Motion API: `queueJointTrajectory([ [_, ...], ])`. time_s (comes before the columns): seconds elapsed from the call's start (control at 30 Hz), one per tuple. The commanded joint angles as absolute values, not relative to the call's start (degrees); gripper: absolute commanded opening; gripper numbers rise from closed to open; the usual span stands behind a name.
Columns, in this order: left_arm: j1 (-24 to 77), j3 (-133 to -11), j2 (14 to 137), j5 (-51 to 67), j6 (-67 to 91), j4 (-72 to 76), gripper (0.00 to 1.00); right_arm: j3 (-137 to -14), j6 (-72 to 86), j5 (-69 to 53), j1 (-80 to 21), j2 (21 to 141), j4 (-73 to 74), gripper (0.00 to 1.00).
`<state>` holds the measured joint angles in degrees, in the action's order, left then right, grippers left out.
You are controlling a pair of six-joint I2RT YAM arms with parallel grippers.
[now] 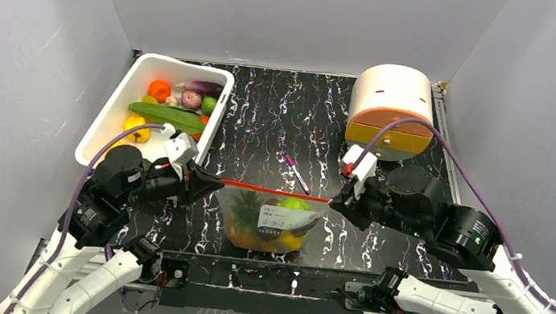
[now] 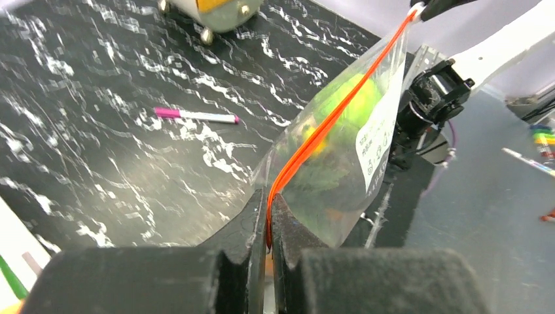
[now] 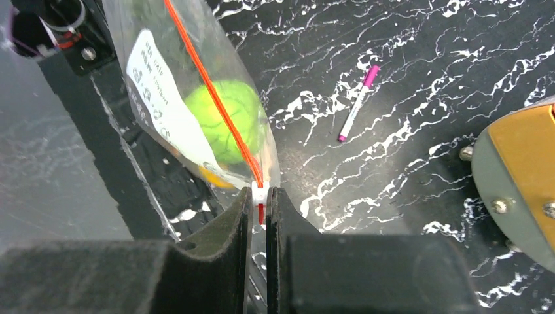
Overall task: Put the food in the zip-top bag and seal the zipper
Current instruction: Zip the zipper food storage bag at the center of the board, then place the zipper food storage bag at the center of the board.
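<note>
Top external view gives the whole scene, which the wrist views do not. Both arms come from the near edge, bend at the elbow and point their forearms toward each other, high over the black marbled table (image 1: 264,115). Between the two claws the zipper (image 1: 274,191) is stretched as a straight orange-red line. The zip-top bag (image 1: 250,222) hangs under this line with some of the food (image 1: 294,204) inside it: green, yellow and orange pieces. I cannot tell if the bottom of the bag rests on the table. More toy vegetables lie in the white tub (image 1: 100,129), beyond the left gripper (image 1: 215,182) and to its outer side. A purple pen (image 1: 296,173) lies on the table just beyond the zipper, nearer to the right gripper (image 1: 336,201). A round beige and orange device (image 1: 392,99) stands further behind that claw.

Left wrist view shows what the top one cannot. The two fingers of the left claw are pressed together on one end of the zipper, and the strip runs from their tips up toward the other claw.

Right wrist view shows the same at the other end – the fingers pinch the strip, and a small white slider (image 3: 259,192) sits just at the fingertips. In this view a white label (image 3: 157,91) is visible on the side of the bag, and a green ball-like piece lies just ahead of the tips.
</note>
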<state>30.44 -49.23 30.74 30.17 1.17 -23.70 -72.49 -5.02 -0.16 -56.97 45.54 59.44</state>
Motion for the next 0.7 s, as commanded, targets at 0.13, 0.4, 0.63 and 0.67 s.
queueJointTrajectory([
  [0.13,29.89,-45.93,31.33,24.17,21.74,-30.20,0.00,-59.07,-0.53,4.22,-56.60,41.55,36.04,0.00],
  [0.4,29.93,-47.21,38.56,6.82,20.56,-29.80,0.02,-53.43,-13.21,13.30,-54.53,55.47,17.52,0.00],
  [0.63,29.96,-46.95,38.15,0.50,19.59,-28.13,0.35,-56.35,-16.36,1.83,-47.55,66.27,9.51,0.00],
  [0.67,29.95,-47.13,37.88,-0.01,19.71,-27.70,0.39,-56.89,-16.32,0.95,-46.74,67.53,8.77,0.00],
])
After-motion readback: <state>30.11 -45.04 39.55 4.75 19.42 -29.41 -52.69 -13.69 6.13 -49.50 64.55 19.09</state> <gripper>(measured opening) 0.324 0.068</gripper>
